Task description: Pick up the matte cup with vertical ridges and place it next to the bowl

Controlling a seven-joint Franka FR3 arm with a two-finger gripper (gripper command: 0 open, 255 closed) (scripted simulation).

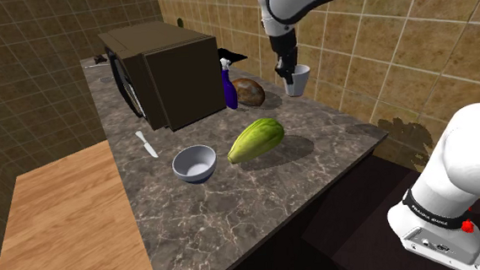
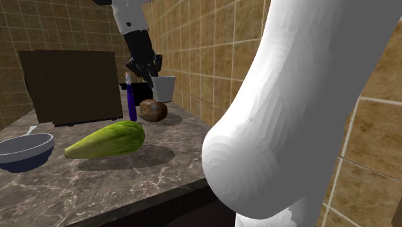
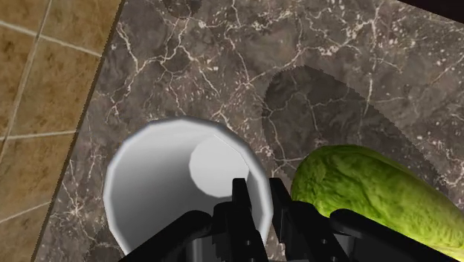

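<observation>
A white cup (image 1: 298, 79) is held up near the tiled wall above the back of the dark marble counter (image 1: 332, 150). My gripper (image 1: 286, 71) holds the rim nearest the microwave. In the wrist view the gripper (image 3: 256, 190) is shut on the cup (image 3: 171, 179), one finger inside the wall and one outside. From the second exterior view the gripper (image 2: 149, 76) clasps the cup (image 2: 165, 88) at its rim. The grey-blue bowl (image 1: 194, 163) sits toward the counter's front, far from the cup, and shows again (image 2: 22, 151) at that view's left edge.
A green melon-like fruit (image 1: 255, 139) lies between cup and bowl. A blue spray bottle (image 1: 229, 88) and a brown lump (image 1: 249, 91) stand beside the dark microwave (image 1: 159, 75). A knife (image 1: 147, 144) lies near the bowl. A wooden table (image 1: 57, 224) adjoins the counter.
</observation>
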